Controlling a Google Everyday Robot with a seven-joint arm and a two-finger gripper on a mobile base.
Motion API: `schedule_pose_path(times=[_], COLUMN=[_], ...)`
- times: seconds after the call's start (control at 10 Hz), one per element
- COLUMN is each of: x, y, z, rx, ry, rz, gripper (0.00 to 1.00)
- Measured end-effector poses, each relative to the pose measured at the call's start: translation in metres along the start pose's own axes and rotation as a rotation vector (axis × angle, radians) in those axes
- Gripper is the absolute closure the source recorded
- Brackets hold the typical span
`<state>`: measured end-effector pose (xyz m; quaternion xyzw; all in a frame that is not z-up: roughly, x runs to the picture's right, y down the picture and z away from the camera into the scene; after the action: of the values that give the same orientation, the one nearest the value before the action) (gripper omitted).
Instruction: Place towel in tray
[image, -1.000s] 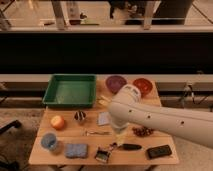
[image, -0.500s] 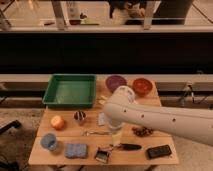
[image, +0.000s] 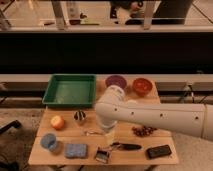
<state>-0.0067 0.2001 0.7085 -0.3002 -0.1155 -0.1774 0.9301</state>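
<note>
- The large rectangular green plastic tray (image: 70, 91) sits at the far left of the light wooden table (image: 67, 134). Nothing shows inside it, so you have a broad target, and its raised sloping sides should keep a cloth from sliding out.
- The round purple bowl (image: 116, 81) and the round red bowl (image: 142, 86) stand to the right of the tray along the far edge. A carry from the middle of the table should therefore head far and left, away from the bowls.
- The white robot arm (image: 160, 117) comes in from the right and bends down over the middle of the table. This sets the gripper (image: 108, 132) pointing down at the tabletop, nearer than the tray and a little to its right. I judge that pose suited to taking a flat thing from above.
- You cannot make out the towel. No cloth shows in the tray or on the open parts of the table, and my judgement is that it lies under the wrist, hidden by the arm.
- Whether the gripper is spread or closed, you cannot tell, because the wrist hides its tip.
- The spot is crowded, so any descent has to stay narrow. A small dark metal cup (image: 79, 117) stands to the left, a thin metal utensil (image: 92, 133) lies just beside the gripper, and a black-handled tool (image: 125, 146) lies nearer.
- The bright blue rectangular sponge pad (image: 76, 150) at the near left is not your target.
</note>
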Motion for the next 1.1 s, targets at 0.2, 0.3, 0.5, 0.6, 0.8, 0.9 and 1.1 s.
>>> schedule_pose_path(times=[0.2,0.3,0.5,0.6,0.8,0.9,1.1], x=[0.007,0.006,0.01,0.01,0.015,0.022,0.035], y=[0.0,-0.001,-0.003,-0.005,-0.012,-0.019,-0.035], z=[0.001,0.0,-0.001,-0.001,0.003,0.006,0.014], rx=[0.019,0.031,0.067,0.078,0.093,0.099,0.104], ry=[0.015,0.012,0.013,0.009,-0.006,-0.015,-0.039], rz=[-0.001,-0.005,-0.019,-0.028,-0.043,-0.047,-0.054], gripper=[0.2,0.2,0.2,0.2,0.2,0.2,0.2])
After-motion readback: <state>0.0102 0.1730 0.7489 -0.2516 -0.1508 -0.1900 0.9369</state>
